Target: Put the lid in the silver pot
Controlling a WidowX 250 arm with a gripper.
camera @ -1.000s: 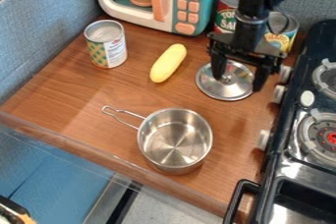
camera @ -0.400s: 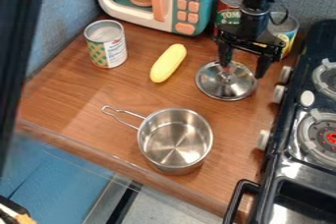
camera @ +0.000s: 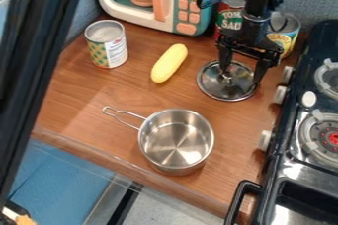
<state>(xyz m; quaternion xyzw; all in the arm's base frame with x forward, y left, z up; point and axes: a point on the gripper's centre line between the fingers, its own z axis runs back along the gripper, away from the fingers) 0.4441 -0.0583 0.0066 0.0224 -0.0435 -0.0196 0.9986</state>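
The black gripper (camera: 243, 75) hangs over the back right of the counter, its two fingers spread apart with the knob of the lid near the left one. Beneath it the round silver lid (camera: 228, 90) lies flat on the wood, knob upward. Whether a finger touches the lid I cannot tell. The silver pot (camera: 176, 140) stands upright toward the counter's front, nearer the camera than the lid, with its wire handle pointing to the upper left. Its bare inside bottom is visible.
A yellow corn-like toy (camera: 169, 63) lies left of the lid, and a can (camera: 106, 44) stands farther left. Two cans and a toy microwave (camera: 188, 2) are at the back. The stove (camera: 290, 145) borders the right side. A dark bar (camera: 41, 61) crosses the left edge.
The gripper has shifted slightly from its place a second ago and stays over the lid, still open. A dark bar has come into view at the left. Lid and pot have not moved.
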